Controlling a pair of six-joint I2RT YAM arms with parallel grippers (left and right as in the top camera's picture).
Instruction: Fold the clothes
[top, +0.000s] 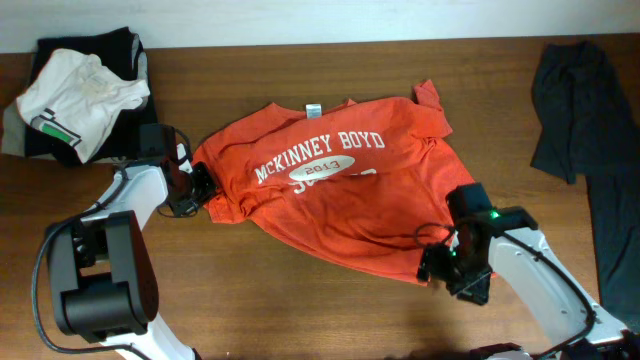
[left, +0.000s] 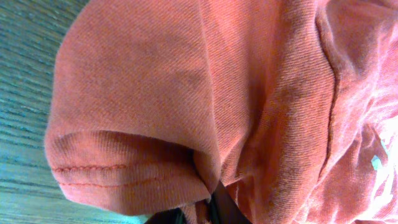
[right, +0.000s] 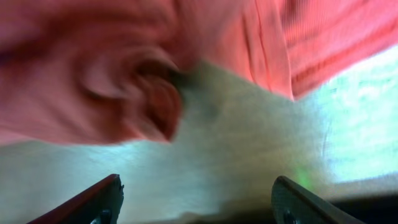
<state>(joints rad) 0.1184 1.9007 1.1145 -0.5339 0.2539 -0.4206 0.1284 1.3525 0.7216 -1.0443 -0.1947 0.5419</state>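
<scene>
The clothes (top: 340, 190), a red-orange T-shirt with white "McKINNEY BOYD" lettering, lie spread and rumpled across the middle of the wooden table (top: 300, 310). My left gripper (top: 200, 186) is at the shirt's left sleeve and shut on it. In the left wrist view the hemmed sleeve (left: 124, 168) fills the frame, with a fold pinched between the dark fingers (left: 229, 208). My right gripper (top: 433, 268) stands just off the shirt's lower right corner. In the right wrist view its gripper (right: 196, 196) is wide open with nothing between its fingertips, and the blurred shirt (right: 124, 68) lies just ahead.
A white T-shirt with a green stripe (top: 80, 95) rests on a dark garment (top: 120, 50) at the back left corner. Another dark grey-black garment (top: 580, 110) hangs along the right edge of the table.
</scene>
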